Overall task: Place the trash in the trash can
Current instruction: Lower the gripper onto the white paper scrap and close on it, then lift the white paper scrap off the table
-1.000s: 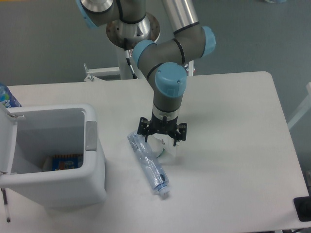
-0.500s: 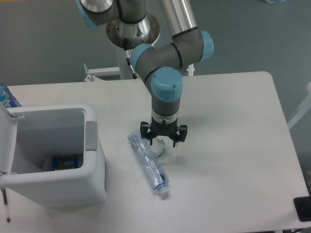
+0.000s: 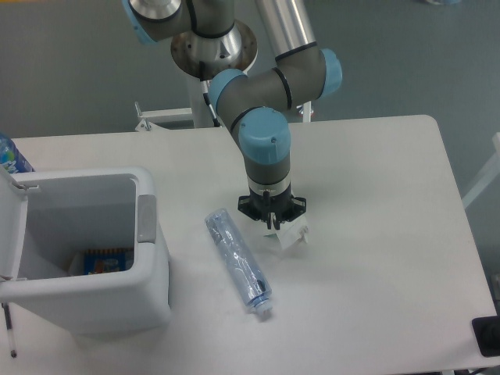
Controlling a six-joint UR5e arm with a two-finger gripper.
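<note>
The clear bluish plastic bottle (image 3: 237, 262) lies on its side on the white table, pale cap toward the front edge. Just right of its upper end, my gripper (image 3: 271, 222) points straight down and is shut on the small white folded carton piece (image 3: 288, 235), which sticks out tilted to the lower right of the fingers. The white trash can (image 3: 148, 269) stands at the left of the table with its lid (image 3: 11, 226) swung open. The gripper is well to the right of the can.
A colourful packet (image 3: 105, 260) lies at the bottom of the can. A bottle with a blue-and-white label (image 3: 10, 157) pokes up behind the can at the far left. A black object (image 3: 487, 336) sits at the front right table corner.
The gripper turned about its vertical axis and closed on the carton piece, which shifted right and now sits tilted. The bottle and can stayed where they were.
</note>
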